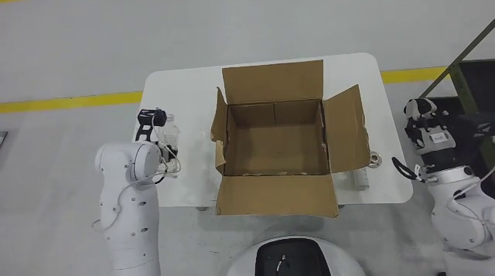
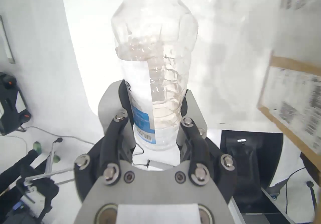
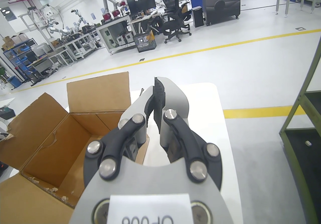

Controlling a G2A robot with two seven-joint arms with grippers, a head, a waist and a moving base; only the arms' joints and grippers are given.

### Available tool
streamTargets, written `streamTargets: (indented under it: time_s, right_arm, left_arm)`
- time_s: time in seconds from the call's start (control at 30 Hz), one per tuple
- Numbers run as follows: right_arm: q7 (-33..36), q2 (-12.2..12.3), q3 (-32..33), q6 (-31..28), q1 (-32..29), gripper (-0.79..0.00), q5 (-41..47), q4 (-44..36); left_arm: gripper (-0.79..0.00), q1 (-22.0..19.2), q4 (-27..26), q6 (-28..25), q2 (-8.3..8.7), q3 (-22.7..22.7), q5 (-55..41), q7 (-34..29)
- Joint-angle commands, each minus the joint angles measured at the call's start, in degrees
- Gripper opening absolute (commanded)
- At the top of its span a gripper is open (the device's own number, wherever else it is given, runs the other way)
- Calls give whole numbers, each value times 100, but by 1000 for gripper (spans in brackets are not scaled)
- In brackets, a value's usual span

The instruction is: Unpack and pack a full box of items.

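Bottle (image 2: 153,59): clear plastic with a white cap on the end away from the claw, a white-and-blue label down one side, and droplets clinging inside. It is held over the left part of the table, left of the box and apart from it. Whether it touches the tabletop I cannot tell
Left gripper (image 2: 154,103): pinching the bottle low on its body, near the base, with a dark pad (image 2: 123,97) on either side. The neck points straight away from the wrist
Left arm (image 1: 128,169): white, standing at the near left corner of the table, its wrist over the left edge
Box (image 1: 272,83): brown cardboard in the middle of the table, with all four flaps open. The far flap is spread towards the far edge and the near flap towards the near edge. The left flap stands nearly upright and the right flap slants outward. Its brown floor is in plain sight from above, and printed labels show on its outer left side
Right gripper (image 3: 156,104): pressed together, its ribbed black pads meeting with nothing between them. It is held beyond the table's right edge, well apart from the box, and looks out across the table to the room beyond
Table (image 1: 186,90): white with rounded corners
Small pieces: a little ring-shaped piece (image 1: 374,159) and a pale narrow piece (image 1: 358,177) lie just right of the right flap, too small to tell what they are
Floor: pale grey, with a yellow line (image 1: 69,103) running left to right past the table
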Motion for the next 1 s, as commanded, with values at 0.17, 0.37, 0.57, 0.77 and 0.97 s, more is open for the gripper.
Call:
streamTargets:
  time_s: [0.17,0.37,0.57,0.77,0.97]
  right_arm:
    - [8,20,-59,26,59,-785,48,41]
    - [-32,37,-111,24,72,-785,40,83]
    - [-94,54,-65,59,33,-785,88,153]
    - [-109,73,-3,75,4,-785,162,230]
    - [-38,94,-82,75,104,-785,86,247]
  left_arm:
    - [-785,-146,-1554,204,25,-61,-994,-85]
    - [-785,-451,-1976,334,55,133,-1754,-85]
    - [-785,-451,-1976,334,55,133,-1754,-85]
    - [-785,-451,-1976,334,55,133,-1754,-85]
    - [-785,-482,-2086,294,53,405,-2060,403]
